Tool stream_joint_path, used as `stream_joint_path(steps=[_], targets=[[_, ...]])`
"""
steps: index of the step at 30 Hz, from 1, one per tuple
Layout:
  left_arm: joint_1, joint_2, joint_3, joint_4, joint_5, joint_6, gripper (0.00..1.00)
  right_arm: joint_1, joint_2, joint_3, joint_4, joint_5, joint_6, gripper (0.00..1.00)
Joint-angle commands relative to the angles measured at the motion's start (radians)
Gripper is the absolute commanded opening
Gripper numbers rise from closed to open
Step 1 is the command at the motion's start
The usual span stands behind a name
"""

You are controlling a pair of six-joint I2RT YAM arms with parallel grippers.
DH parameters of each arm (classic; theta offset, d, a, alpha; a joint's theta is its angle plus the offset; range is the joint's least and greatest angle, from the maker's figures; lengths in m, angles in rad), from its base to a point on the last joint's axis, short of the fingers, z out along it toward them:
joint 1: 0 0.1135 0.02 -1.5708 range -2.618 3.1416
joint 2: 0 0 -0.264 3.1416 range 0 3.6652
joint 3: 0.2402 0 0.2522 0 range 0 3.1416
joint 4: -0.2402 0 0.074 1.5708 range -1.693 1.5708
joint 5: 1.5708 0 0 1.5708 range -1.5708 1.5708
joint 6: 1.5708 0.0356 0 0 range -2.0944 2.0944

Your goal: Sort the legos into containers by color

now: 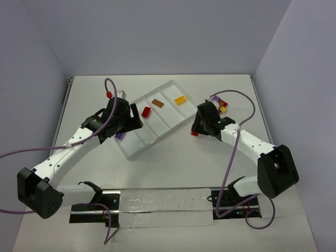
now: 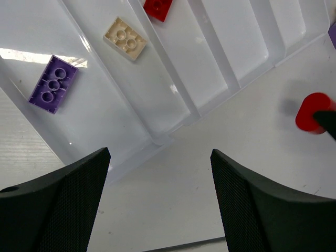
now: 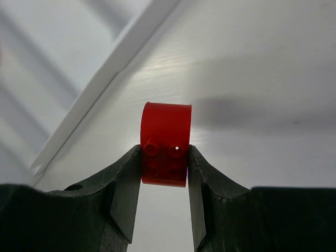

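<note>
White desk (image 1: 173, 170), grey walls all round. In the top view the white tray (image 1: 137, 146) sits mid-frame with a red brick (image 1: 146, 111), brown-orange brick (image 1: 157, 103) and yellow brick (image 1: 180, 100) in it. The right gripper (image 3: 164, 181) has its jaws clamped on a red lego (image 3: 165, 149) over bare desk, just right of the tray. The left gripper (image 2: 160, 176) hangs over the tray's lower-left end, jaws spread wide with nothing between them. A purple brick (image 2: 53, 84) and tan brick (image 2: 125, 38) lie in the tray, upper left of its view.

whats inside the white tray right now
A red brick, brown-orange brick, yellow brick, purple brick and tan brick. From above, the left arm covers the tan one.
</note>
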Motion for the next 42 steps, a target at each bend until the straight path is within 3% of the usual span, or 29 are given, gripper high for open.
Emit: stream_joint_path(steps=[1, 6, 13, 17, 19, 21, 24, 25, 30, 37, 42], targets=[[-0.005, -0.017, 0.070, -0.028, -0.092, -0.028, 0.86, 0.152, -0.002, 0.121, 0.045, -0.006, 0.005, 0.03], [0.013, -0.076, 0.114, -0.129, -0.194, -0.093, 0.86, 0.280, 0.176, 0.331, 0.037, 0.003, -0.031, 0.04], [0.036, -0.148, 0.092, -0.143, -0.189, -0.119, 0.86, 0.324, 0.487, 0.623, 0.011, -0.030, -0.039, 0.07], [0.041, -0.149, 0.083, -0.152, -0.178, -0.119, 0.86, 0.333, 0.591, 0.713, 0.000, -0.036, -0.030, 0.15], [0.041, -0.149, 0.080, -0.151, -0.175, -0.117, 0.86, 0.336, 0.630, 0.752, -0.016, -0.029, -0.027, 0.27], [0.041, -0.146, 0.076, -0.148, -0.168, -0.115, 0.86, 0.334, 0.648, 0.775, -0.028, -0.027, -0.028, 0.56], [0.041, -0.144, 0.068, -0.134, -0.159, -0.110, 0.86, 0.334, 0.628, 0.760, 0.008, -0.050, -0.030, 0.80], [0.041, -0.140, 0.067, -0.128, -0.157, -0.108, 0.86, 0.334, 0.618, 0.753, 0.020, -0.055, -0.028, 0.82], [0.043, -0.122, 0.072, -0.138, -0.157, -0.102, 0.86, 0.318, 0.553, 0.741, -0.012, 0.020, -0.048, 0.84], [0.043, -0.150, 0.049, -0.104, -0.152, -0.097, 0.85, 0.067, 0.376, 0.529, 0.085, 0.014, -0.020, 0.82], [0.043, -0.158, 0.018, -0.045, -0.111, -0.097, 0.85, -0.071, 0.414, 0.572, -0.019, 0.109, 0.028, 0.86]])
